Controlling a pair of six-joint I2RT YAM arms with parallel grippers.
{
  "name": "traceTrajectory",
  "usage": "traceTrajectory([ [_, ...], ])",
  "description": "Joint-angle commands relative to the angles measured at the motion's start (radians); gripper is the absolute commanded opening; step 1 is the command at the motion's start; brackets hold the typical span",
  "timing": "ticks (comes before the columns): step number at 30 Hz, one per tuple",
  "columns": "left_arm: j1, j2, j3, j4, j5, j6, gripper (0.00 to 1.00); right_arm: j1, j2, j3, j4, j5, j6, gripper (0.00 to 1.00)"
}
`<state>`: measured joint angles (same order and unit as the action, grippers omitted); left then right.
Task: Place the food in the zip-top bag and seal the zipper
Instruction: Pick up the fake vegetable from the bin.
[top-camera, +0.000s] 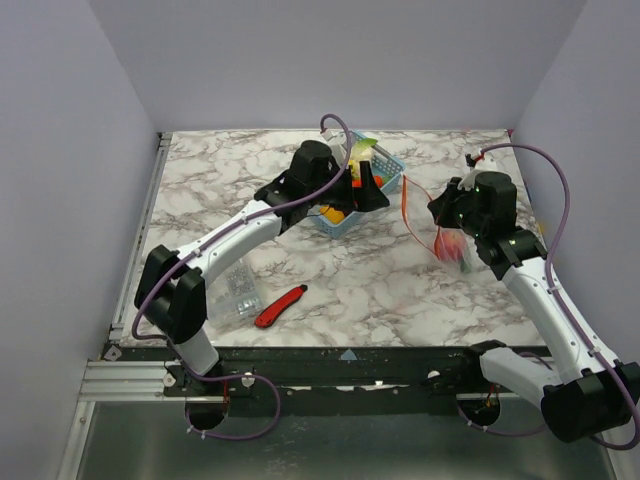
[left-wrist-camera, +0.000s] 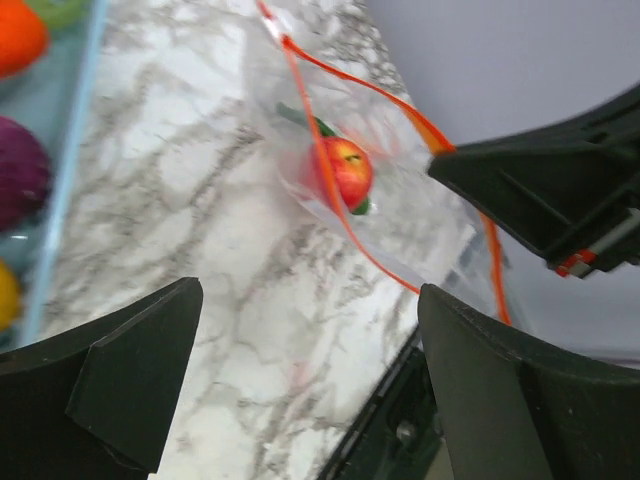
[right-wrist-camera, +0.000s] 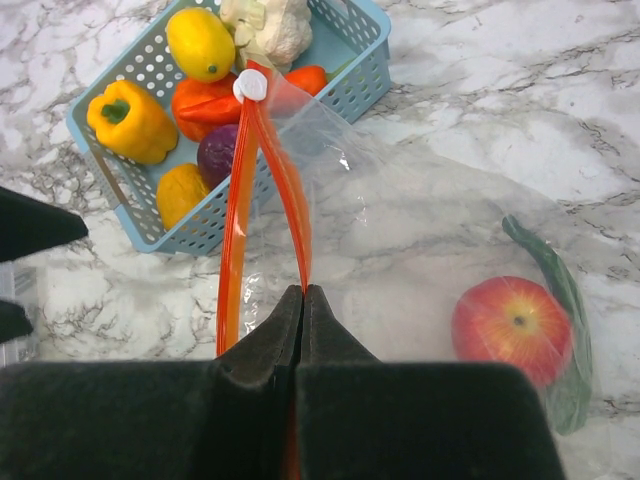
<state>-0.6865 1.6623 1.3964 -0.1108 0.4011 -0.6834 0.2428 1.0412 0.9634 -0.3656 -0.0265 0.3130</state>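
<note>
Right wrist view: right gripper (right-wrist-camera: 302, 296) clamped on the zipper (right-wrist-camera: 238, 220), the zip-top bag (right-wrist-camera: 400, 220) hanging from it just right of the blue basket (right-wrist-camera: 362, 70). Two food pieces in the bag: red apple (right-wrist-camera: 512, 325), green cucumber (right-wrist-camera: 562, 295). Seven in the basket. Left gripper (left-wrist-camera: 310, 320) wide open and empty at the basket, partly blocking the top view. One red knife (top-camera: 281, 306) and one clear box (top-camera: 238, 290) by the left arm.

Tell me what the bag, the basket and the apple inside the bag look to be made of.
Zip-top bag: thin clear plastic film, glossy; the marbled table shows through and it wrinkles. Basket: seemingly rigid blue plastic, moulded lattice holes. Apple: probably hard plastic, shiny highlight, though seen through film.
</note>
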Motion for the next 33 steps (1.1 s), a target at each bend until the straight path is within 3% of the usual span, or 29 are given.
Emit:
traceTrajectory([
  [1,0.054,-0.006,0.009,-0.1,-0.11,0.126,0.9,0.001,-0.011,-0.012,0.015,-0.019,0.007,0.0],
  [6,0.124,0.06,0.064,-0.184,-0.187,0.162,0.89,0.002,-0.008,-0.003,0.015,-0.02,0.006,0.0],
  [11,0.154,0.194,0.241,-0.311,-0.308,0.139,0.89,0.001,0.001,-0.005,0.016,-0.024,0.01,0.0],
  [18,0.196,0.339,0.373,-0.263,-0.35,-0.114,0.88,0.002,0.032,0.01,0.015,-0.028,0.006,0.0],
  [23,0.242,0.46,0.499,-0.267,-0.289,-0.333,0.88,0.002,0.029,0.006,0.011,-0.023,0.005,0.0],
  [29,0.255,0.601,0.681,-0.318,-0.316,-0.389,0.86,0.002,0.039,0.014,0.004,-0.029,0.002,0.0],
  [33,0.26,0.647,0.725,-0.34,-0.354,-0.417,0.86,0.003,0.04,0.011,0.007,-0.03,0.003,0.0],
])
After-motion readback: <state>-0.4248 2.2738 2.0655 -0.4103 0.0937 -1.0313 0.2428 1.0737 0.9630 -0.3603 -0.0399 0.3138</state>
